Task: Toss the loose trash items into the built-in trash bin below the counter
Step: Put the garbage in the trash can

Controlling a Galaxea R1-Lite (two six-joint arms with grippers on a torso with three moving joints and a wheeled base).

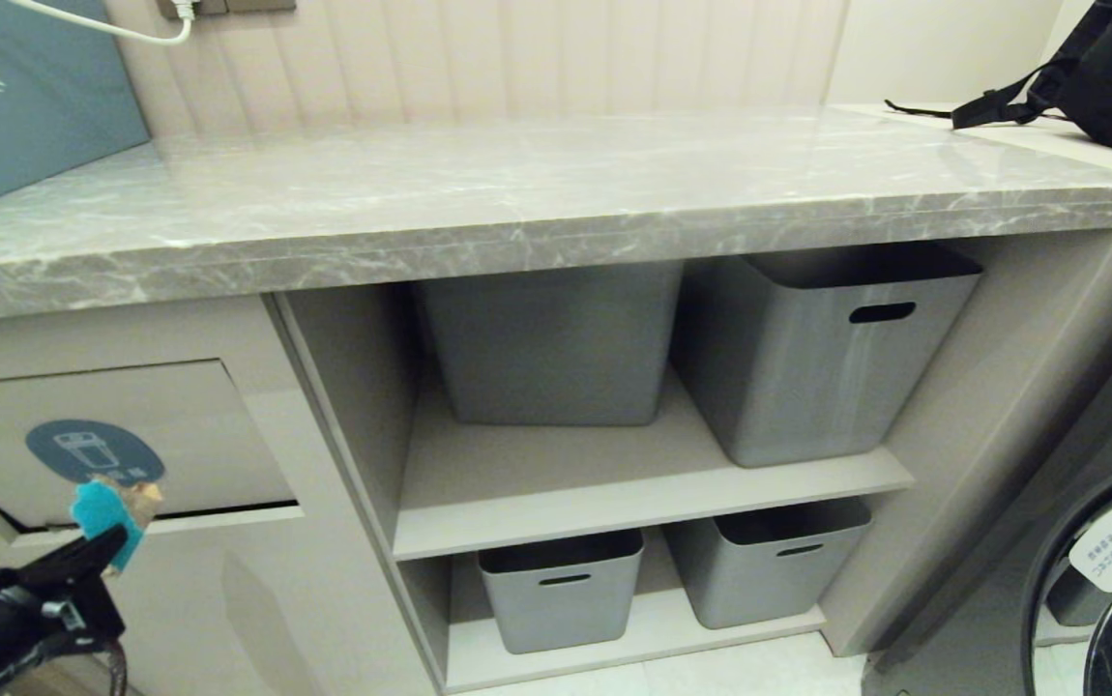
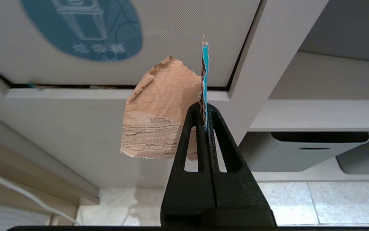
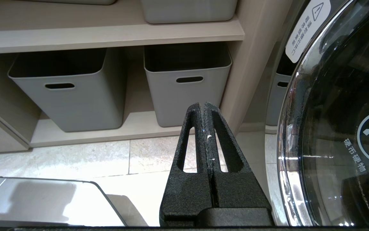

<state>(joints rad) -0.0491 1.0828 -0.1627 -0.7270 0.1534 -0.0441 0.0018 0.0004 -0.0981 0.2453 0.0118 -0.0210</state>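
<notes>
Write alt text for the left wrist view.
The black left gripper, shut, pinches a torn brown cardboard scrap with a teal-blue face just before the beige bin flap with its blue oval sticker. Grey plastic tubs sit on a shelf beyond.

counter: glossy grey marble-look stone, white veining
cardboard scrap: torn brown cardboard, rough and fibrous, teal-blue facing
trash bin flap: matt beige panel
tubs: smooth grey plastic
left gripper: black, grainy

left gripper: you see matte black, grainy fingers with slotted cut-outs
right gripper: same black, slotted, tapering fingers
</notes>
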